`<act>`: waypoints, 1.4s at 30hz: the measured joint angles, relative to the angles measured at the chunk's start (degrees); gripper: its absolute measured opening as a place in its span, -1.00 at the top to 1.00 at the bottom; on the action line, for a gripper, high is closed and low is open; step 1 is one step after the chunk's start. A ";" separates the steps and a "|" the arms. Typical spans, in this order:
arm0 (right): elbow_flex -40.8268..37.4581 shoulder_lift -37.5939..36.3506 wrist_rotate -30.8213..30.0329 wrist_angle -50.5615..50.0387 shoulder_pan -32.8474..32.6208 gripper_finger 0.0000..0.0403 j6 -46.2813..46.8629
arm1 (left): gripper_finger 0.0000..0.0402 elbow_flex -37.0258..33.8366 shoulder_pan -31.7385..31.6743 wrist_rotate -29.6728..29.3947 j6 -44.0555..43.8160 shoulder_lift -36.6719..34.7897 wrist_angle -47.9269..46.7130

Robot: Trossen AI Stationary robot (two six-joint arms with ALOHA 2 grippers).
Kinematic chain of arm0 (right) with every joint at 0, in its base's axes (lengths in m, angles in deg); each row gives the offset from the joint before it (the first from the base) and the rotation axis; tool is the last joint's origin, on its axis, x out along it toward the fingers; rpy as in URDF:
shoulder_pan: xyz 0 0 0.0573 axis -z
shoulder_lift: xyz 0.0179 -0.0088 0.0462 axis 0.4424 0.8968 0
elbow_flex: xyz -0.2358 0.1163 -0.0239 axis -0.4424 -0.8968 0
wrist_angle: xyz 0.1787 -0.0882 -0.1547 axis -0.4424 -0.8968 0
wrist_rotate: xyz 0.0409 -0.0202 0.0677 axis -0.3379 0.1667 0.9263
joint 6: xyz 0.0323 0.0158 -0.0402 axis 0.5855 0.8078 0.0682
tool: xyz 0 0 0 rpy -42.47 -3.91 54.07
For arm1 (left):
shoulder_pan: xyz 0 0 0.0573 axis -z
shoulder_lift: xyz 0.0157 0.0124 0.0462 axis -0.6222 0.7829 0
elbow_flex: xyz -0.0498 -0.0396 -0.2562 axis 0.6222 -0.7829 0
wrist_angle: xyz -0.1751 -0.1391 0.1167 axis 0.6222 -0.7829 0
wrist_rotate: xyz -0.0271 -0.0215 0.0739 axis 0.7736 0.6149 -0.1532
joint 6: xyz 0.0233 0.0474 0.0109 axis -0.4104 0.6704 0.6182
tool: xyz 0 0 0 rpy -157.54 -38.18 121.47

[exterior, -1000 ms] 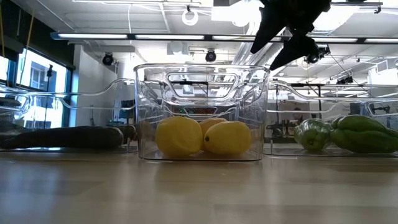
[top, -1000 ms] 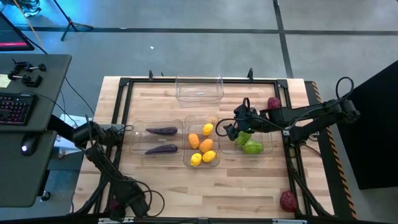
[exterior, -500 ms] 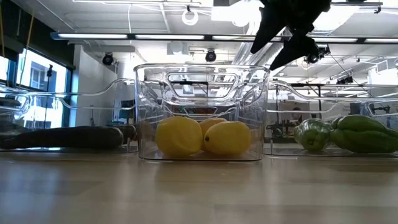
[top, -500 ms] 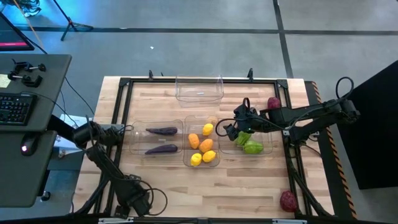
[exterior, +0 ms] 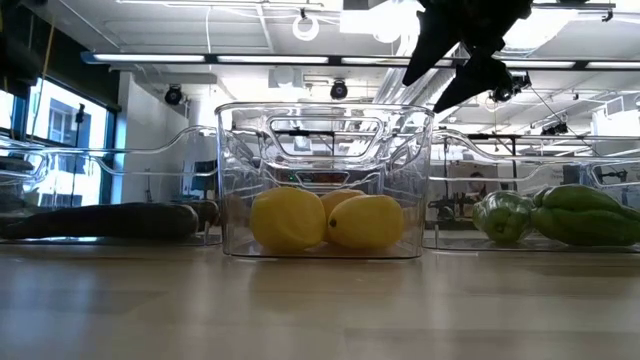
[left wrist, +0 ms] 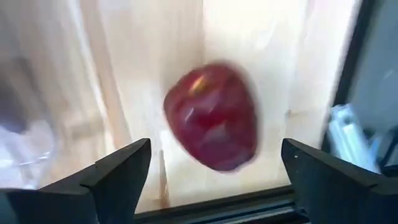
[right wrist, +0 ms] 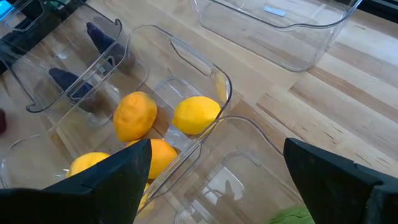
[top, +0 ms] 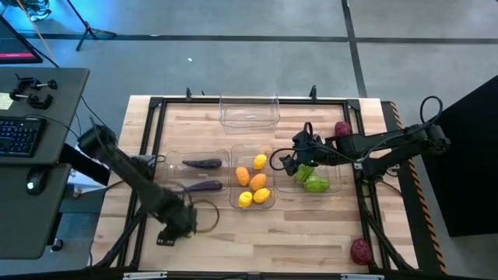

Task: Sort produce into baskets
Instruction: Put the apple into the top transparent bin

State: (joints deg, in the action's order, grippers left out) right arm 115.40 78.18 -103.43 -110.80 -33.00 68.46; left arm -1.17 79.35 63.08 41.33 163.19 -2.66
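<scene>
From above, the left gripper (top: pixel 180 222) is low at about 7 o'clock on the table (top: pixel 210 249), near the front-left edge, blurred; its fingers cannot be read here. The right gripper (top: pixel 286 162) hangs over the seam between the middle bin (top: pixel 233 194) and the right bin (top: pixel 338 185), around 1 o'clock from the table's centre. The left bin (top: pixel 167 183) holds two eggplants (top: pixel 202 163); the middle one holds lemons (top: pixel 245 199) and orange pieces (top: pixel 243 176); the right one holds green ridged pieces (top: pixel 316 184). An empty bin (top: pixel 249 117) sits at 12 o'clock. One dark red piece (top: pixel 342 129) lies at 2 o'clock, another (top: pixel 359 250) at 5 o'clock.

At table level, lemons (exterior: pixel 365 222) sit in the middle bin (exterior: pixel 325 115), with the right gripper (exterior: pixel 462 60) above its 1 o'clock corner.

The left wrist camera shows wide-spread fingers (left wrist: pixel 118 171) holding nothing, with a blurred dark red fruit (left wrist: pixel 212 115) on the wood beyond them.

The right wrist camera shows wide-spread, empty fingers (right wrist: pixel 118 171) above the lemons (right wrist: pixel 196 116).
</scene>
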 joint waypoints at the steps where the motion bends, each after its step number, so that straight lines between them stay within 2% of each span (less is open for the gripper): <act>1: 0.00 0.00 0.00 0.01 0.00 -0.76 0.02 | -0.68 0.04 -1.07 -0.83 -0.27 -2.18 -0.16; 4: 0.00 0.00 0.02 0.00 0.00 -0.76 0.08 | -0.56 0.09 -4.35 -3.92 -1.89 -8.40 -0.94; 8: 0.00 0.00 0.17 -0.01 0.00 -0.76 0.13 | -0.49 0.11 -6.54 -5.34 -5.58 -12.96 -2.05; 15: 0.00 0.00 0.26 0.01 0.00 -0.76 -0.22 | -0.50 0.08 -3.99 -4.84 -18.06 -12.09 -4.46; 18: 0.00 0.00 0.23 0.01 0.00 -0.76 -0.26 | -0.50 -1.88 -1.24 -4.29 -19.39 -11.13 -1.39; 21: 0.00 0.00 0.08 0.01 0.00 -0.76 -0.24 | -0.50 -4.66 1.95 -4.25 -14.70 -10.43 2.04; 24: 0.00 0.00 0.07 0.01 0.00 -0.76 -0.24 | -0.50 -6.61 3.95 -5.55 -4.41 -9.35 1.23; 33: 0.00 0.02 0.04 0.01 0.00 -0.76 2.15 | -0.50 -7.30 3.07 -7.39 19.68 -6.92 4.57; 42: 0.00 0.02 -0.02 0.03 0.00 -0.76 3.48 | -0.50 -7.30 4.02 -8.43 24.40 -0.74 5.44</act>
State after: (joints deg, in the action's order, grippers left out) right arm 115.40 78.20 -103.45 -110.77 -33.00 71.94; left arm -8.47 83.36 54.65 65.74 162.44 2.78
